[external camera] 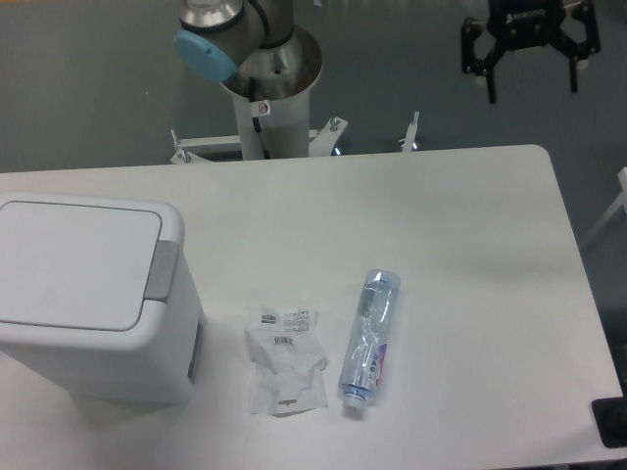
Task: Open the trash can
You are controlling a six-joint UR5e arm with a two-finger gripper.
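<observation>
While aloft, claw (pixel 533 88) fingers spread.

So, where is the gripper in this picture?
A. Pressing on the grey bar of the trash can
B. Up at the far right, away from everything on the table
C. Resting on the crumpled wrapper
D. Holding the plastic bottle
B: the gripper hangs open near the top right corner, beyond the far table edge, far from the trash can, whose lid lies flat and shut.
</observation>
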